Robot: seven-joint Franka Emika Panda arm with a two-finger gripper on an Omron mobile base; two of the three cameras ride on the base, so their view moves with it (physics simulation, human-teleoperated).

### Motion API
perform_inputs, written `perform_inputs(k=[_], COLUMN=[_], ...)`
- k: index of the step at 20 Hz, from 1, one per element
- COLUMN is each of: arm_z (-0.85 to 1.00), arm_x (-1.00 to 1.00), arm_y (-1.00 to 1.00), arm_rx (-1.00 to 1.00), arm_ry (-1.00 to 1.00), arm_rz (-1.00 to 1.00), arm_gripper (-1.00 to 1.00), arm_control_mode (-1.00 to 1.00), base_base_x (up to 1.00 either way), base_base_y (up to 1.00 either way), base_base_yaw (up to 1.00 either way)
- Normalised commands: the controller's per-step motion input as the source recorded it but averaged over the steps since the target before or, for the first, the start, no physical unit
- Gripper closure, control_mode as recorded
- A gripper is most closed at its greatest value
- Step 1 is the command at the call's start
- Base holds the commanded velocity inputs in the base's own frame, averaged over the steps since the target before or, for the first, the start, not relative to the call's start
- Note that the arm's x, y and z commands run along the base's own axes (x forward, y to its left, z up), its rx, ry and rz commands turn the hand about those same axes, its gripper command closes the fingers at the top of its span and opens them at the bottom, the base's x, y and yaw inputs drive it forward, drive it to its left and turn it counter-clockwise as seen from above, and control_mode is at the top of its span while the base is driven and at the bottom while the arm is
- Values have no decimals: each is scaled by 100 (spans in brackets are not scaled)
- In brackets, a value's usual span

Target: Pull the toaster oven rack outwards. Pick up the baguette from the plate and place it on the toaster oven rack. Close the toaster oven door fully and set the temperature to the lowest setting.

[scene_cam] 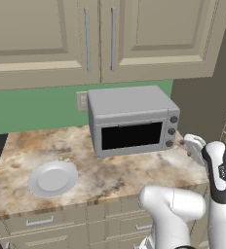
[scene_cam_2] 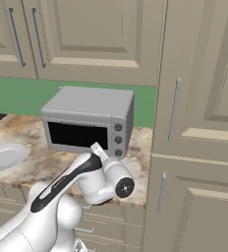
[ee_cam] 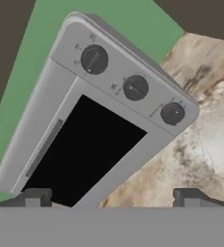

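Already the toaster oven door looks shut flat against the toaster oven, which stands at the back of the bench near its right edge, so the baguette is presumably inside. Toward the bench's front left the plate lies bare. What seems left is the temperature knob: the gripper, jaws spread and holding nothing, faces the three knobs from just off the oven's front.

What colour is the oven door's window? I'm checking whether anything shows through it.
Solid black, on the oven door; clearest in the hand view.
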Motion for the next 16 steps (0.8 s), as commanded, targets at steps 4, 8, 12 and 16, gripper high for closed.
perform_inputs(k=[4, 8, 12, 16], arm_z=[-7, -4, 0, 0], arm_x=[35, 18, 0, 0], arm_y=[0, 0, 0, 0], arm_rx=[0, 0, 0, 0], arm_ry=[-17, -8, 0, 0], arm_rz=[-7, -4, 0, 0], arm_gripper=[-100, -100, -100, -100], arm_control_mode=[-100, -100, -100, -100], base_base_x=[0, 0, 0, 0], base_base_y=[0, 0, 0, 0], base_base_yaw=[0, 0, 0, 0])
